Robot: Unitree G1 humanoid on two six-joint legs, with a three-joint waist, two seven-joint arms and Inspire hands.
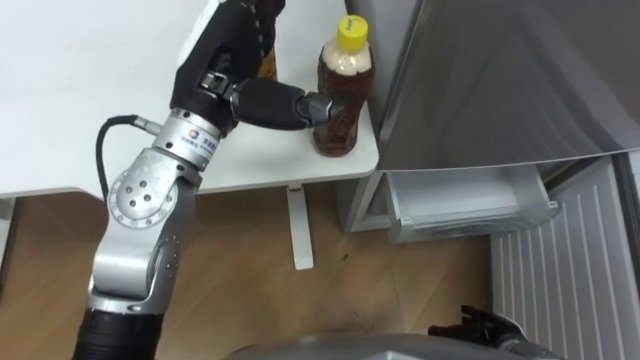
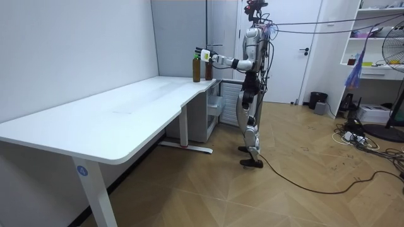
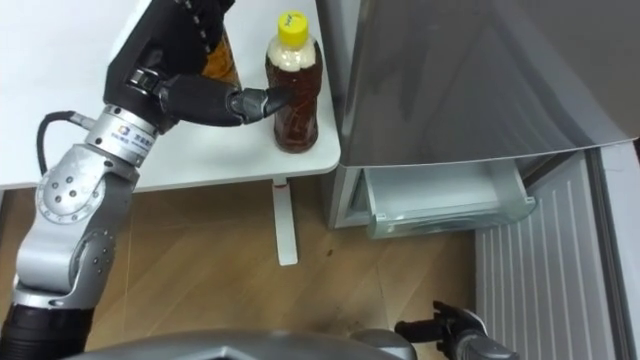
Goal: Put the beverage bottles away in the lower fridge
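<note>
Bottle with a yellow cap and brown liquid is standing upright on the table, at the corner nearest the fridge. A second bottle, also holding amber liquid, is standing just beside it on the robot's left and is largely covered by the left robot hand.

The left arm is reaching in from the lower left. The thumb is lying across the gap between the two bottles, and its tip is in front of the capped bottle. The fingers are running up past the second bottle and out of the top of the view, so whether they are closing on that bottle cannot be told.

The right robot hand is showing as dark fingers low down, in front of the fridge. It is open.

Below the grey upper door of the fridge, a pale drawer is standing pulled out.

In the room view, the robot is standing upright at the far end of the table, beside the fridge, with its left arm stretched out level toward the bottles.
</note>
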